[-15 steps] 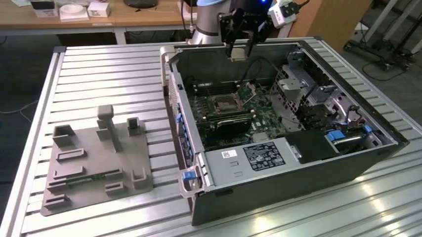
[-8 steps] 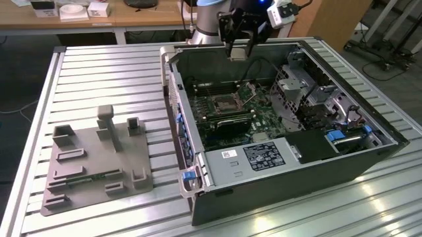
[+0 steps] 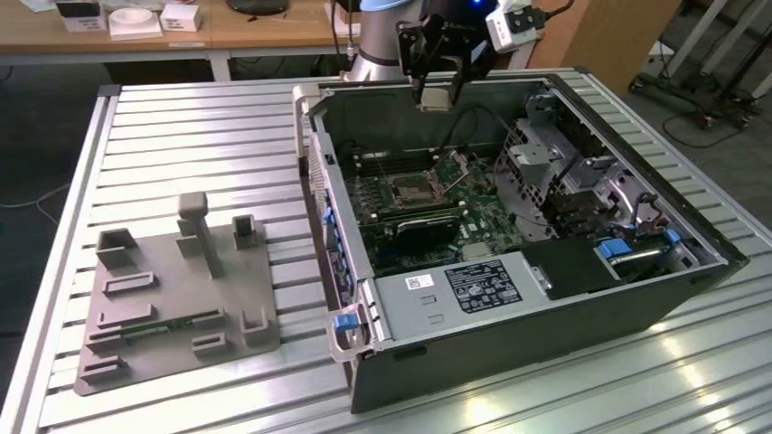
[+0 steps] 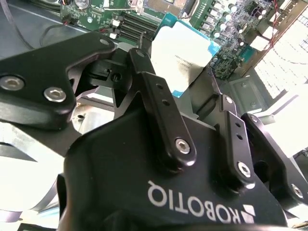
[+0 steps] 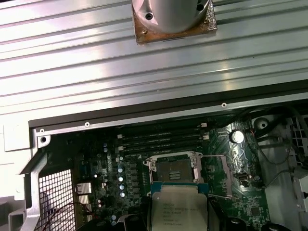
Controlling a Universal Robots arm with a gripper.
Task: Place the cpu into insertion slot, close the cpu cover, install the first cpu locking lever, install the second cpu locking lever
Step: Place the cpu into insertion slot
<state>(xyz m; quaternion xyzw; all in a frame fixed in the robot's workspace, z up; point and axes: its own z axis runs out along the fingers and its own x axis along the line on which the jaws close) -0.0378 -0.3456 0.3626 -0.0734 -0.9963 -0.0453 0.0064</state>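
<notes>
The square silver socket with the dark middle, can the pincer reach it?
Probably yes. The pincer, holding the flat grey square chip, hangs above the open black computer case, and nothing covers the socket.

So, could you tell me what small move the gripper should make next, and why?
Probably lower the cpu toward the slot, trimming sideways as needed. The gripper holds it above the open case, well clear of the board, and the slot's dark centre lies bare.
</notes>
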